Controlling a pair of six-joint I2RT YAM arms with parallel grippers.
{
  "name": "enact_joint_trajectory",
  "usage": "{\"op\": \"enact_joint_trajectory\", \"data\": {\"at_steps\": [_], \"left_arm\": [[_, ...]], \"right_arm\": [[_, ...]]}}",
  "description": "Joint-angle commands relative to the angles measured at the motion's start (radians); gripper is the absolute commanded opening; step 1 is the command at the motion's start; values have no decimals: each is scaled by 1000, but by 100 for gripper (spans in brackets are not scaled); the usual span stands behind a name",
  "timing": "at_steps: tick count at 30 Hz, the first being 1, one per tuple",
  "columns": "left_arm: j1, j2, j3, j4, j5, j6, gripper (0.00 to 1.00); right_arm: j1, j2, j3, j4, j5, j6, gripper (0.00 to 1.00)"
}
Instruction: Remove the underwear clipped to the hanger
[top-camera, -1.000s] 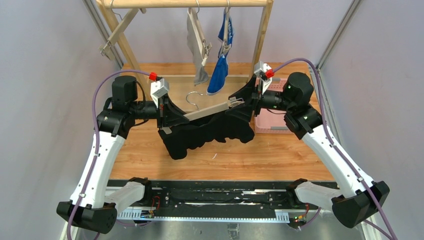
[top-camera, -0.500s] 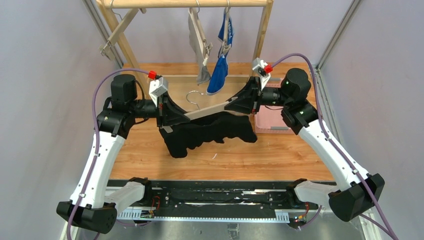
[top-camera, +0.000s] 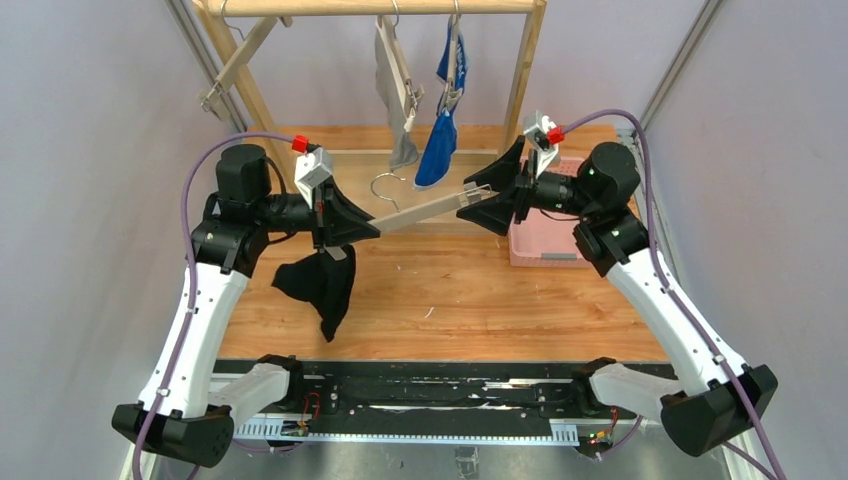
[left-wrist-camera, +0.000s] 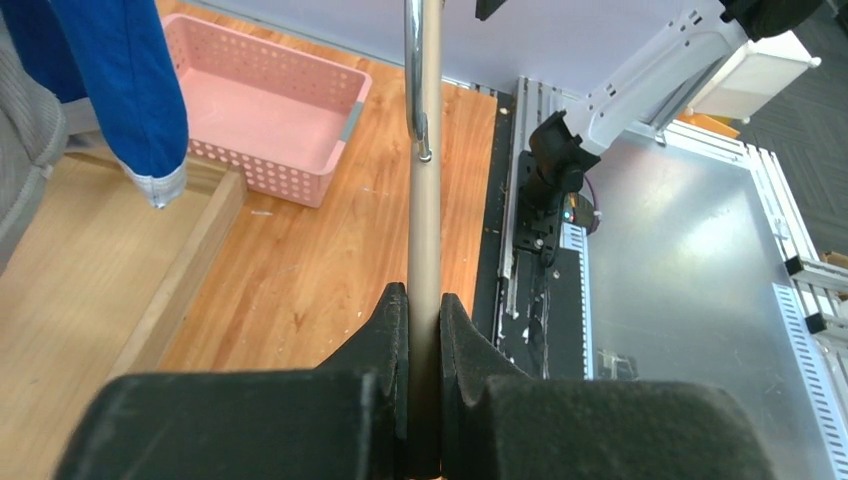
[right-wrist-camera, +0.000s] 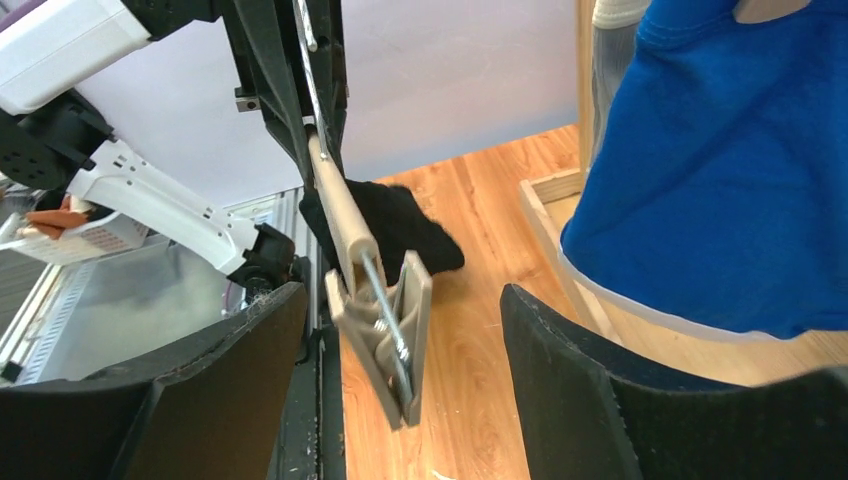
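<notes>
Dangling just below left gripper (top-camera: 368, 231): black briefs (top-camera: 322, 285). Left gripper clamped on hanger bar (top-camera: 415, 213); right gripper (top-camera: 468, 198) spread wide around clip (right-wrist-camera: 385, 335).

Black briefs (top-camera: 322, 283), grey briefs (top-camera: 404, 150), bright blue briefs (top-camera: 437, 155) apparently white-edged, pink perforated basket (left-wrist-camera: 270, 110), pale wood table (top-camera: 480, 290)

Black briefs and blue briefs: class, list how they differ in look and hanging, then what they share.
The black briefs droop bunched from one end of the hanger gripped by the left gripper over the table; the blue briefs hang at the back under the wooden rail. The black pair is plain dark; the blue pair shows pale trim. Both hang from hangers.
</notes>
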Motion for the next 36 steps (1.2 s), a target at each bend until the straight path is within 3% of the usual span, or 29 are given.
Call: {"op": "enact_joint_trajectory", "data": {"at_steps": [1,7,10,14,18,22,29,36], "left_arm": [[0,-21,46,93,-13,-78,0],[0,-45,29,287,-72,-279,0],[0,-42,24,366,-112,-355,0],[-11,-22,24,440,-157,-435,0],[-43,-6,20,495,-201,-501,0],[-84,-2,11,539,-260,-559,0],[-172,-2,-37,607,-297,-627,0],[-235,23,-70,610,-341,-600,0]], "right_arm": [[-12,-97,-74,82,148,34,73],[-11,-227,-293,261,396,180,74],[-1,-248,-385,398,461,264,67],[57,-232,-472,605,503,266,67],[103,-189,-536,892,557,278,57],[117,-104,-523,1077,570,324,61],[142,-10,-466,1185,590,337,63],[156,36,-425,1236,568,349,64]]}}
